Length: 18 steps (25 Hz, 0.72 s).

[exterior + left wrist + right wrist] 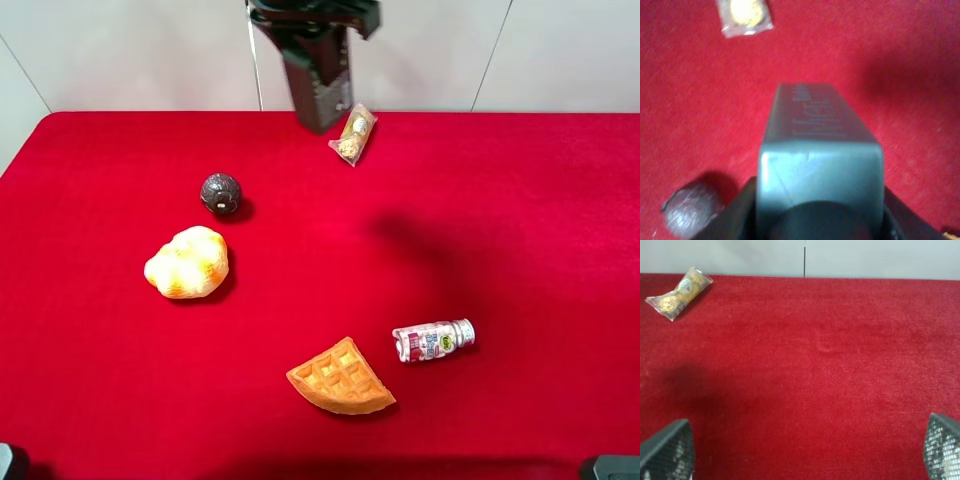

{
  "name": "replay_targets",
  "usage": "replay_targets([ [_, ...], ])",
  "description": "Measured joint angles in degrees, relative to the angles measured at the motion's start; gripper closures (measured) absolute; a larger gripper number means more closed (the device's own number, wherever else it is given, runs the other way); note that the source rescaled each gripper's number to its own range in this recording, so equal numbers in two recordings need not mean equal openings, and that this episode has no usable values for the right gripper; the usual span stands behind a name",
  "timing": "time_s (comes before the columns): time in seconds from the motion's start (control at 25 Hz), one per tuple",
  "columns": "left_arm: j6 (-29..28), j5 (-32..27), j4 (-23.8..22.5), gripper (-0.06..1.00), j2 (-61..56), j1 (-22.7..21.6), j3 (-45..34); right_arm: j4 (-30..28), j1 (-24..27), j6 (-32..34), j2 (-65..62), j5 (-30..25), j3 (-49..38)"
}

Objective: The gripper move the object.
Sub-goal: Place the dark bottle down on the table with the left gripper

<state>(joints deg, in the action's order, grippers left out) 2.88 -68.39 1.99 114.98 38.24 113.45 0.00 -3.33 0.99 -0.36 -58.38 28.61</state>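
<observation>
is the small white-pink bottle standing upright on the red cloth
No, the small white-pink bottle lies on its side beside the orange waffle wedge.

- A flat red felt-like cloth-covered table (560,200) fills nearly the whole exterior view, from the near edge to a straight far edge.
- Behind the far edge stands a pale grey-white panelled wall (130,50), plain and matte.
- Thin dark seams (492,55) divide the wall into panels; the right wrist view shows 1 such vertical seam (804,260).
- The light is even and soft, with no hard glare on the cloth.
- A broad, faint shadow (420,240) darkens the cloth right of the middle.
</observation>
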Motion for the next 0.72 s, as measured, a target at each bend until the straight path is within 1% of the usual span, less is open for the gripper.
replay_targets([
  [0.4,0.0,0.02,-0.58,0.94,-7.57,-7.49,-10.38,0.0,0.0,0.0,0.0,0.05,0.0],
  [0.72,0.12,-0.03,-1.59,0.94,-9.6,-13.66,-15.13,0.0,0.0,0.0,0.0,0.05,0.0],
])
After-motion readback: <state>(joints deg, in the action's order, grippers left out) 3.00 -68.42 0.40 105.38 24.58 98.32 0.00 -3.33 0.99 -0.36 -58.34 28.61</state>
